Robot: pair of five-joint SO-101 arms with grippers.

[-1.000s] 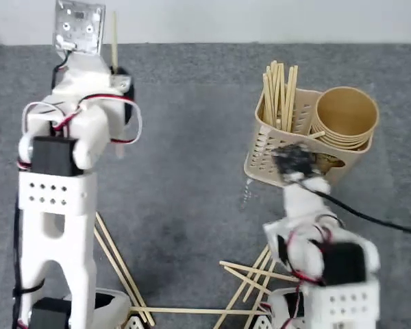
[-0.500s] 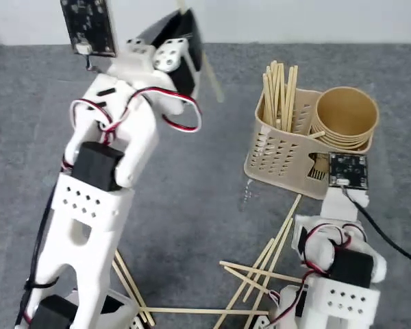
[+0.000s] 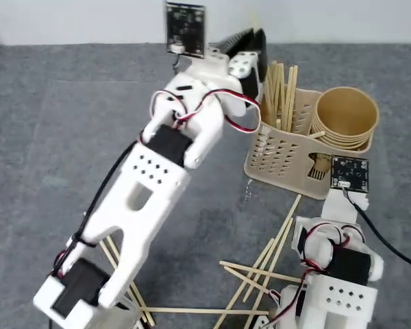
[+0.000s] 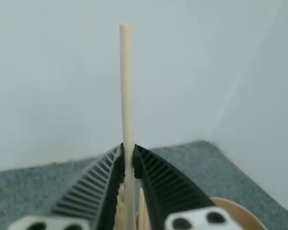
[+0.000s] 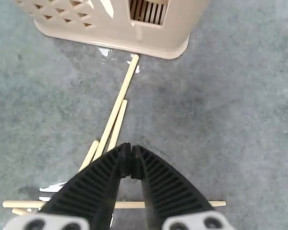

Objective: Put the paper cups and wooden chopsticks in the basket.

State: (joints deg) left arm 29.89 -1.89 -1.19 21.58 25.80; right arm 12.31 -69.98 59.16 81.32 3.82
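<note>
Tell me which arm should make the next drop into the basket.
Left. The left hand holds a chopstick near the basket; the right hand is shut empty over loose chopsticks.

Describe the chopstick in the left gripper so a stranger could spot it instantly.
Find the beige basket on the grey table; the big white arm stretched beside it ends in the left gripper. The chopstick is clamped in that gripper, sticking out past its tips against the pale wall. All others are the bundle in the basket or loose sticks on the table.
</note>
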